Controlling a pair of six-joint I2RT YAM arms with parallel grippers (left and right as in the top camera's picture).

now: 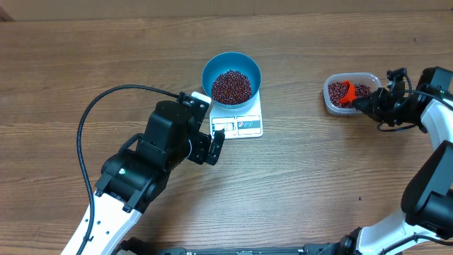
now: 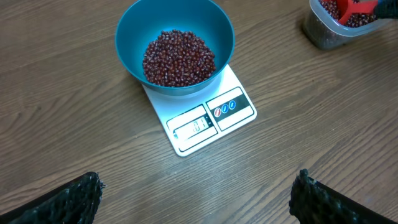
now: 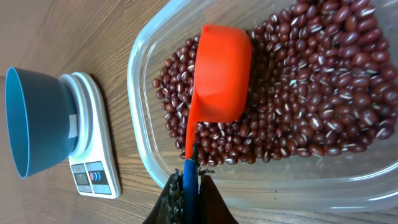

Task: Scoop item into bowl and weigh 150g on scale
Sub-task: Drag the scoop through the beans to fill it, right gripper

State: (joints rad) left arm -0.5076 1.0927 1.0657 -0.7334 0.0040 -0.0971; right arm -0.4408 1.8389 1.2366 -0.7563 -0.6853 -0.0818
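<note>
At the far middle of the table (image 1: 106, 49) stands the scale (image 1: 244, 125), white and flat, with its display and round buttons along the near edge. On its far half sits the bowl (image 1: 209, 69), blue and deep, covering most of the platform. A heap of beans (image 1: 232, 86) fills the bottom of the bowl and lies well below the rim. The digits on the display are too small to read in any view.

Far right, well apart from the scale, lies a clear tub (image 1: 328, 95) with more beans spread across its floor. An orange scoop (image 1: 345, 92) is inside it, its cup resting among the beans near the tub's middle. The cup's smooth outer side is turned to the right wrist camera. The handle runs from orange into a blue end (image 3: 189, 173), and the right jaws are closed tight on that blue end, by the tub's near-right rim. The right arm (image 1: 432, 106) comes in from the right edge of the table.

Near left, the left arm (image 1: 170, 138) points toward the scale. The left jaws stand wide open and hold nothing, hanging above the table just near and left of the scale. From the left wrist camera both black fingertips (image 2: 74, 199) show at the bottom corners, with bare wood between them and the bowl and scale ahead. A black cable (image 1: 88, 120) loops over the table at the left arm's far side.
</note>
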